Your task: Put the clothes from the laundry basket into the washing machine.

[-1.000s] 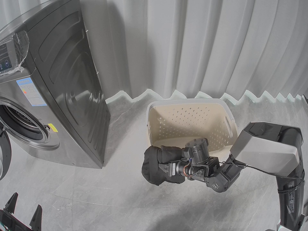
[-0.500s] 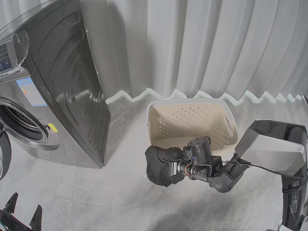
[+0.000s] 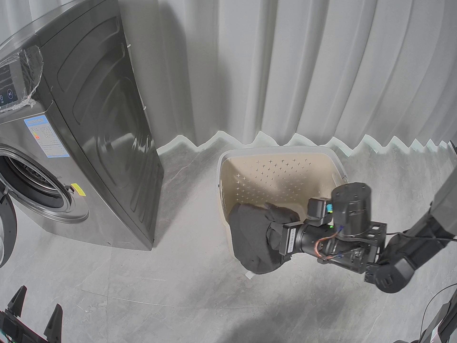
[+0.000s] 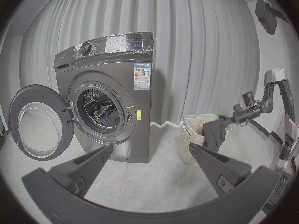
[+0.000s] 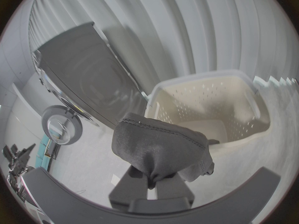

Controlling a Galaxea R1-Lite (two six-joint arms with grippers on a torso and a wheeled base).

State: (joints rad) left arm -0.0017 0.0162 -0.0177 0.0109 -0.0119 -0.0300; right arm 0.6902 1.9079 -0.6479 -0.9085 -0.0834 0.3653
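The dark garment hides the right gripper fingers' tips and the near corner of the laundry basket. The washing machine runs off the head view's left edge; clothes in its drum are indistinct.
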